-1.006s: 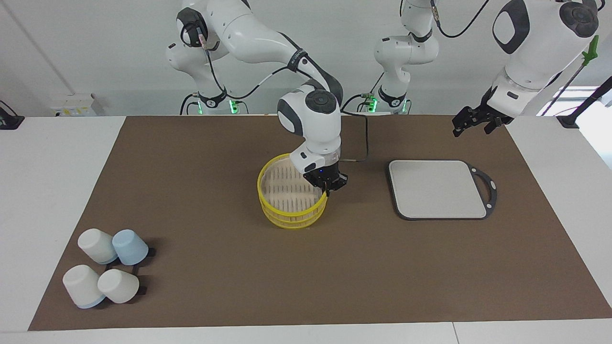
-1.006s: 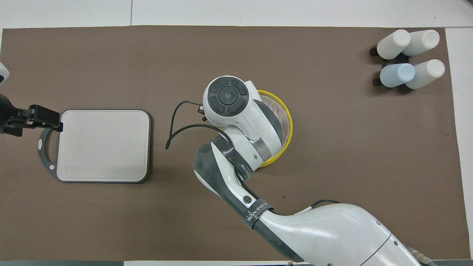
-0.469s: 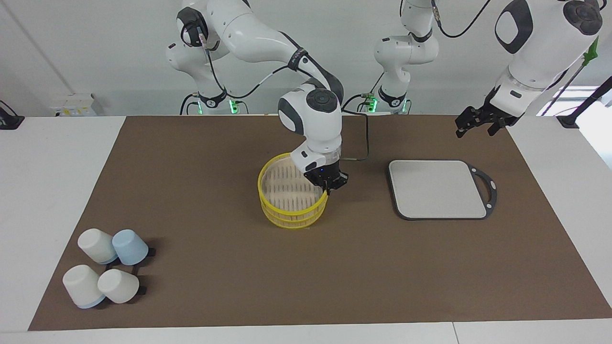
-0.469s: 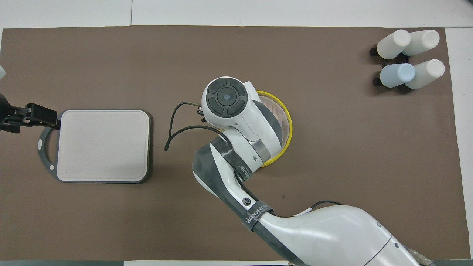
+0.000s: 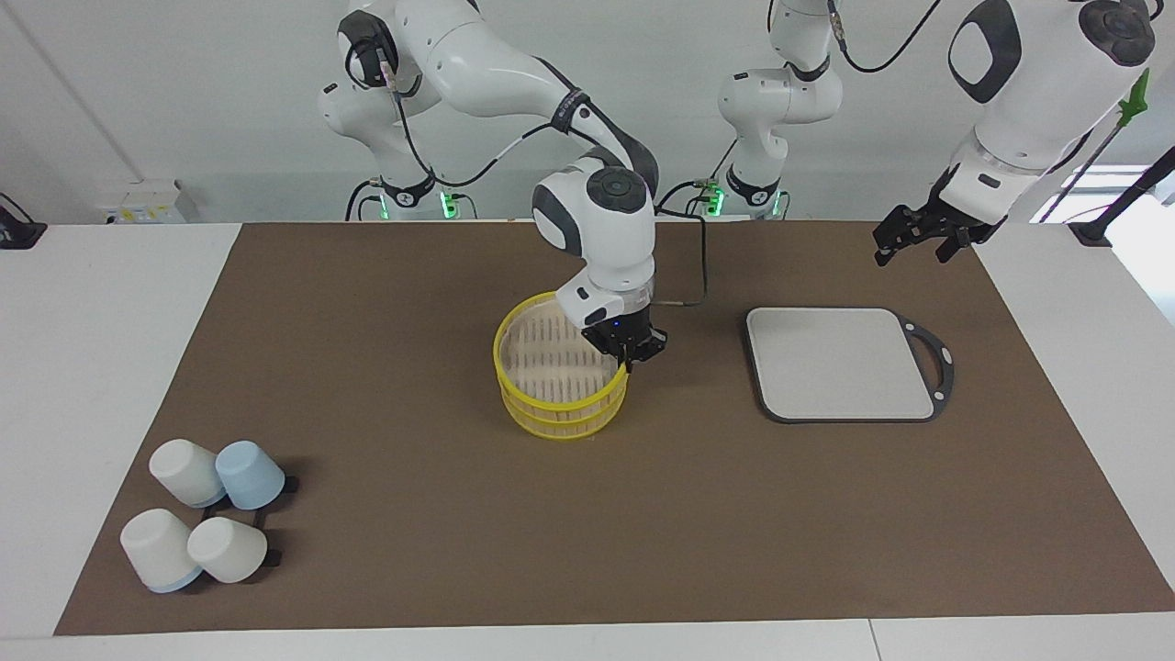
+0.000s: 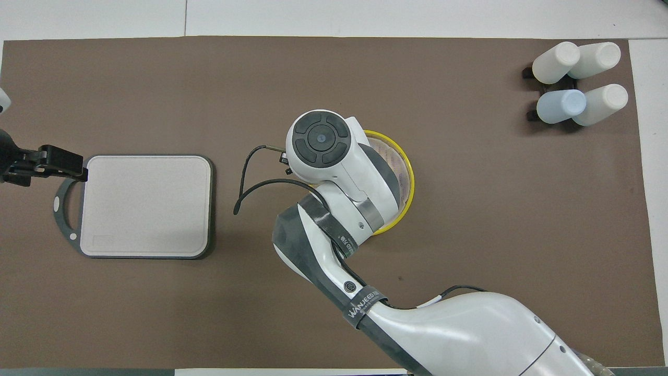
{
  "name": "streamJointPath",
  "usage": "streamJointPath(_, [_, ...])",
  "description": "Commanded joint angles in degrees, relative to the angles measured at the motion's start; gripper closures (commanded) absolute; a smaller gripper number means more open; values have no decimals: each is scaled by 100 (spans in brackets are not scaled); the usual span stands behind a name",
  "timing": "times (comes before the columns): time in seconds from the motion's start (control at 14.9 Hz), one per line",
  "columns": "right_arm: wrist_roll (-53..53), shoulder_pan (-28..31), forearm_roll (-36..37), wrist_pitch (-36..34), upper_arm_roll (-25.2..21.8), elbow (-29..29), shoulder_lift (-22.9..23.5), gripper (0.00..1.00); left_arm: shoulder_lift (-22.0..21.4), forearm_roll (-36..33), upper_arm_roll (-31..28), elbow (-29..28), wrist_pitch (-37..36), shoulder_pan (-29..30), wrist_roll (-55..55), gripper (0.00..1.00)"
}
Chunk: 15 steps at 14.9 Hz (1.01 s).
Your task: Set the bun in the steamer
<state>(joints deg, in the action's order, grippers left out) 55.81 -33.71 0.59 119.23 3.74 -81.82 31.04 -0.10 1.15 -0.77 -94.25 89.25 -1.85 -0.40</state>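
1. The right gripper [image 5: 630,360] is low at the rim of the steamer [image 5: 542,401], on the side toward the left arm's end of the table. One dark finger crosses the yellow rim from above, so the fingers seem pinched on the rim, one inside and one outside.
2. In the last second this gripper stayed at about the same height, and the wrist above it also. The steamer shifted slightly with it, which fits with a grip on the rim.
3. In the overhead view the right arm covers most of the steamer, and only the edge of the rim [image 6: 410,177] shows.
4. The bun is not visible in any view. The visible part of the steamer's slatted floor is bare, and so is the grey board [image 5: 840,363]. I cannot tell where the bun is.
5. So I judge that the arm is now moving or adjusting the steamer, not placing the bun. The task itself looks not yet done.
6. The left gripper [image 5: 918,240] waits in the air near the handle end of the board. It drifted only slightly.
7. Four cups [image 5: 207,523] lie together toward the right arm's end of the table, farther from the robots than the steamer, and they did not move.
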Motion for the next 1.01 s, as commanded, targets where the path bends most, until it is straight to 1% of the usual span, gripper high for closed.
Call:
streamJointPath(0.0, [141,31,-77,100,22,-395,-257,100,-78,-89,68,-129,137,53,66,0])
streamJointPath(0.2, [132,22,-77,92,22,-413,-266,100,-78,-89,68,-138,146,53,66,0])
streamJointPath(0.27, [123,14,-68,83,22,-413,-266,72,-78,-89,68,-138,146,53,66,0])
streamJointPath(0.34, [114,5,-68,57,22,-396,-266,20,-78,-89,68,-138,137,53,66,0])
streamJointPath(0.4, [106,5,-68,13,22,-352,-266,0,-78,-89,68,-138,137,53,66,0])
streamJointPath(0.54, [36,83,-42,-66,4,-290,-335,0,-78,-89,68,-120,146,53,75,0])
streamJointPath(0.67, [-401,477,2,-494,-4,-290,-677,0,-78,-89,68,-129,163,53,75,0])
streamJointPath(0.8, [-1741,1118,2,-1249,4,-299,-1151,0,-78,-89,68,-129,172,53,84,0])
streamJointPath(0.94, [-3026,1646,20,-1830,-4,-299,-1529,0,-69,-89,68,-129,172,53,75,0])
